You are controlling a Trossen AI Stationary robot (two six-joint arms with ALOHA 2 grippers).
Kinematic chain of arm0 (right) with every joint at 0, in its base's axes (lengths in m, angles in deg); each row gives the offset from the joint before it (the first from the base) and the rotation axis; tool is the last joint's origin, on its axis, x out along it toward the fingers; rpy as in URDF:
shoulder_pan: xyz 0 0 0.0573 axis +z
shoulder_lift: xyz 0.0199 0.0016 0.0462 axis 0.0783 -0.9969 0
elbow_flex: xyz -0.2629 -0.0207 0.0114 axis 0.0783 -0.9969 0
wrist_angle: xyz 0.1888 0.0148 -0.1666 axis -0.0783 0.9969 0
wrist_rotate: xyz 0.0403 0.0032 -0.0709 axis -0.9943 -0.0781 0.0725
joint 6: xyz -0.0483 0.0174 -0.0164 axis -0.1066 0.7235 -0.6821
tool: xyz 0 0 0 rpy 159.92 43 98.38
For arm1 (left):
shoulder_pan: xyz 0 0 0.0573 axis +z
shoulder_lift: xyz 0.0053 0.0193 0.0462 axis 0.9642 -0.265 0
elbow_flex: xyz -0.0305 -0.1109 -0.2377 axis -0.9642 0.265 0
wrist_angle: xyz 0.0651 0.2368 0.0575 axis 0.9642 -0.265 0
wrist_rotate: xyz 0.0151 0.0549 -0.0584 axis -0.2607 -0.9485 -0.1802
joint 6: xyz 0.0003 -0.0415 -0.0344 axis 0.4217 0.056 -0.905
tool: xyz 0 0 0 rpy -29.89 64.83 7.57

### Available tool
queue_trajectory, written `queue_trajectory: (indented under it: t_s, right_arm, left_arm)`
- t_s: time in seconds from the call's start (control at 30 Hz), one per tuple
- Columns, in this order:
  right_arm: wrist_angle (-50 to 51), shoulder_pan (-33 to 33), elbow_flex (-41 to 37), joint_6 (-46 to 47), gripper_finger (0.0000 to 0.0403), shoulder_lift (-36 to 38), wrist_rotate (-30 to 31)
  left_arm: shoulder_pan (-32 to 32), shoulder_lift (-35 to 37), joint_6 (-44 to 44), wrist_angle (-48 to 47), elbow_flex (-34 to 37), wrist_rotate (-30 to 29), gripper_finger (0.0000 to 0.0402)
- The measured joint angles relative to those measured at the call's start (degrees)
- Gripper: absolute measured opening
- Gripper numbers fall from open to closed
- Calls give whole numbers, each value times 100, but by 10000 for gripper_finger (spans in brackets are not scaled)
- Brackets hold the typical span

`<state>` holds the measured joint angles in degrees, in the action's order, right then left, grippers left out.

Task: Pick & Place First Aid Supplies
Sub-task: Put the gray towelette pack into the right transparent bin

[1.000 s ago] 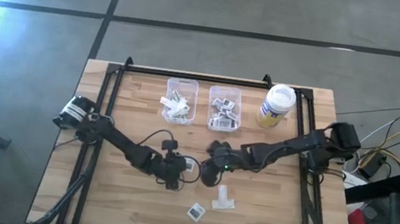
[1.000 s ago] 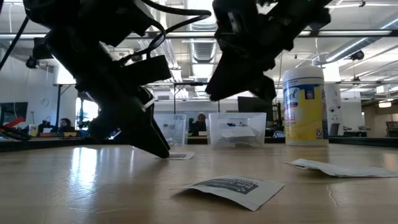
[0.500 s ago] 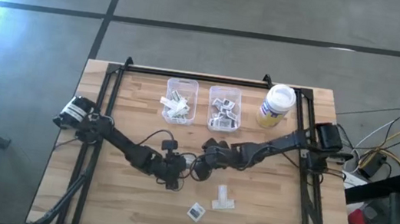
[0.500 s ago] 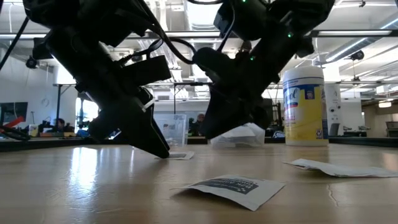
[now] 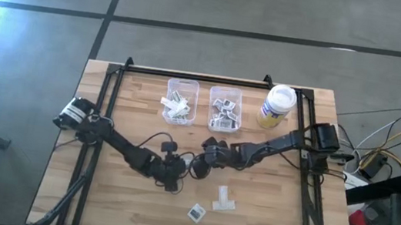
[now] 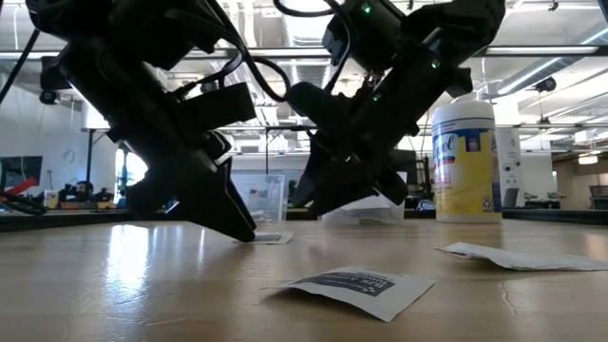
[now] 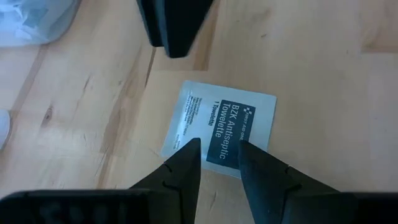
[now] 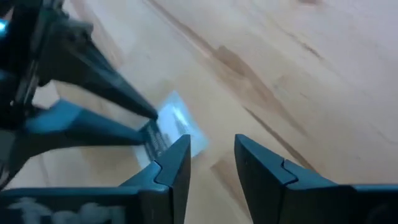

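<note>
While the left fingers (image 7: pixel 217 163) stand a little apart with their tips down on the white packet (image 7: pixel 219 127), which lies flat on the table (image 7: pixel 323 74), they hold nothing yet. They should slide under one edge, then pinch softly. The right fingers (image 8: pixel 211 158), parted and empty, hang just past the packet's far side and are coming down towards it.

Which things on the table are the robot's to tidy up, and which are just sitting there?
For the job: antiseptic towelette packet, square packet, pale strip packets, packets in the two clear bins.

Just there: wipes jar, wooden table.
</note>
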<state>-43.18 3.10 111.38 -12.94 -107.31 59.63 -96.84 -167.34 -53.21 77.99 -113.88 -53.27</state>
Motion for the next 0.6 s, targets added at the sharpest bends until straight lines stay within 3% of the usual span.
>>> queue_trajectory:
  t_s: [0.3, 0.6]
  right_arm:
    - [-331, -22, -2, 251, 123, -361, 66]
    - [-518, -26, 167, 245, 119, -544, -725]
  left_arm:
    - [-44, -7, 69, 361, 77, 107, 122]
    - [-51, -7, 68, 408, 136, 50, 122]
